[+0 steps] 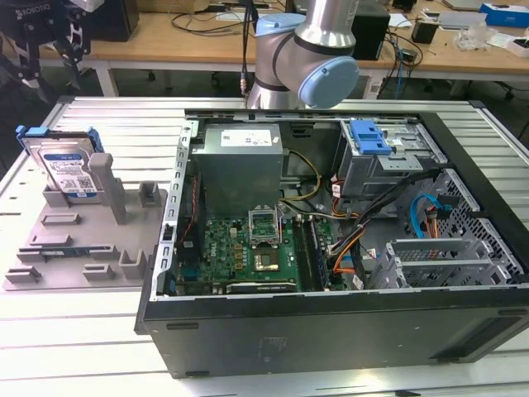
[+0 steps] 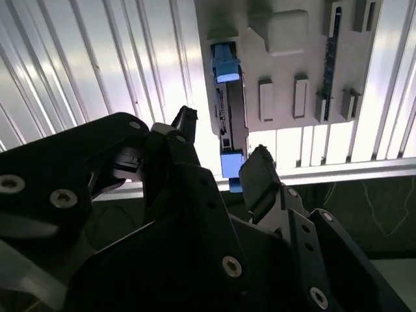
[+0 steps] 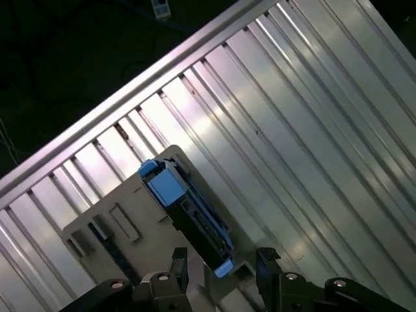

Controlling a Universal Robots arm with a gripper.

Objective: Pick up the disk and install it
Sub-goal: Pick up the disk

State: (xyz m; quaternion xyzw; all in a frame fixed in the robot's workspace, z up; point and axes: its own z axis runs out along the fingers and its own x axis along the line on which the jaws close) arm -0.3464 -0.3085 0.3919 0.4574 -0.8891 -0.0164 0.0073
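Observation:
The disk (image 1: 66, 165) stands on edge in a slot of the grey fixture plate (image 1: 83, 248) at the exterior view's left. It is a silver drive with a white-and-blue label and blue rails. In both wrist views I see it edge-on: the disk (image 2: 227, 110) and the disk (image 3: 188, 218) show as a dark slab with blue ends. My black gripper (image 1: 50, 58) hangs above it, apart from it. The gripper (image 2: 221, 146) is open, with one fingertip on each side of the disk's line and nothing held. The open gripper (image 3: 222, 260) shows the same gap.
An open computer case (image 1: 331, 331) lies on the ribbed metal table (image 1: 99, 356) at the exterior view's right of the fixture. Inside are a grey metal box (image 1: 240, 161), a motherboard (image 1: 248, 248), cables and a drive cage with a blue latch (image 1: 368, 136). My arm's base (image 1: 297, 58) stands behind.

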